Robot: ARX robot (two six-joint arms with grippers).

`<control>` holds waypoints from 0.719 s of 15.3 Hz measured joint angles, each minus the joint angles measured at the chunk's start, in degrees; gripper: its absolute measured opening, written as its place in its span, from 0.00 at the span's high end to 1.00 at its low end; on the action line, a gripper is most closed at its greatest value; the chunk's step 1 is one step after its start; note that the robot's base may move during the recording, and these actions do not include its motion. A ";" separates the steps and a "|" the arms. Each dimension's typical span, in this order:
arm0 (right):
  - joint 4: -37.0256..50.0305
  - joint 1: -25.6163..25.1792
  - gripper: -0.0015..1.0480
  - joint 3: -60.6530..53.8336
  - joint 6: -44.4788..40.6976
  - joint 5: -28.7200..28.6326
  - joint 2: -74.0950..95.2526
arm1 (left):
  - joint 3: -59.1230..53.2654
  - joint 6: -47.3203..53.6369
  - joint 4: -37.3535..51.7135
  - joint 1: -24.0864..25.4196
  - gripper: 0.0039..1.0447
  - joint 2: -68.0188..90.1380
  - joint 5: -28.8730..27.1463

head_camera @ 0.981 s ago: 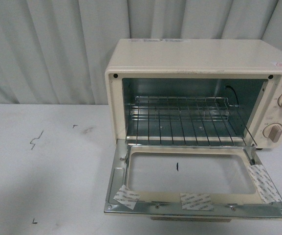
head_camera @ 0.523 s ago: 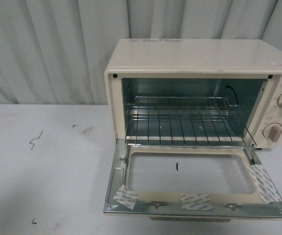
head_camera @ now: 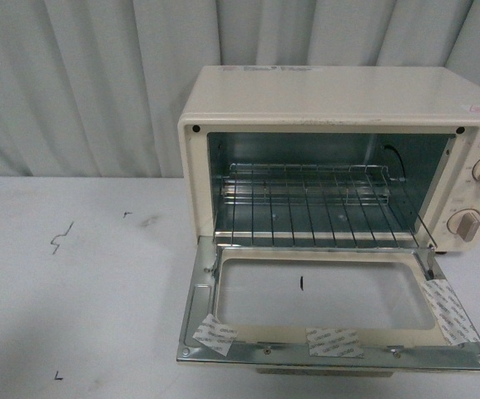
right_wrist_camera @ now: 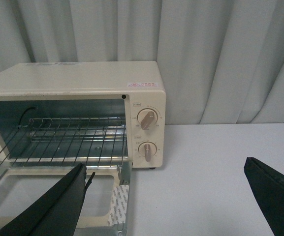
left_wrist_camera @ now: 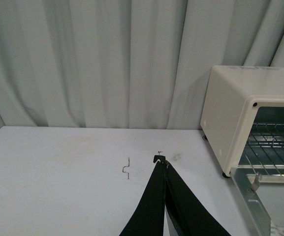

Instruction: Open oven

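The cream-white oven (head_camera: 339, 108) stands on the table with its drop-down door (head_camera: 331, 307) lying flat and open toward me. The wire rack (head_camera: 310, 208) and metal interior are exposed, and two beige knobs (head_camera: 479, 195) sit on its right side. Neither arm shows in the front view. In the left wrist view the oven (left_wrist_camera: 240, 108) is off to one side and my left gripper (left_wrist_camera: 160, 160) is shut and empty over the bare table. In the right wrist view my right gripper (right_wrist_camera: 166, 169) is open wide, empty, in front of the oven (right_wrist_camera: 82, 83) and its door (right_wrist_camera: 53, 196).
The oven sits on a white table (head_camera: 73, 283) with small dark marks (head_camera: 61, 237). A grey pleated curtain (head_camera: 90, 83) hangs behind it. Pieces of white tape (head_camera: 333, 341) are stuck to the inside of the door frame.
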 joint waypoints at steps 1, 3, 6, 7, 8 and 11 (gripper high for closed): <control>0.02 0.00 0.06 0.00 0.00 0.00 0.00 | -0.02 0.02 -2.99 0.00 0.99 -1.68 0.00; -0.02 0.00 0.06 0.00 0.00 0.00 0.00 | 0.28 0.02 -6.36 -0.02 0.99 -7.61 -0.02; 0.00 0.00 0.06 0.00 0.00 0.02 0.00 | -0.11 0.02 -7.04 0.02 0.99 -7.63 0.07; 0.00 0.00 0.06 0.00 0.00 0.02 0.00 | -0.11 0.02 -7.26 0.02 0.99 -7.63 0.07; 0.00 0.00 0.06 0.00 0.00 0.00 0.00 | -0.11 -0.02 -7.21 0.02 0.98 -7.63 0.09; 0.00 0.00 0.06 0.00 0.00 0.00 0.00 | -0.11 0.00 -7.21 0.02 0.65 -7.63 0.07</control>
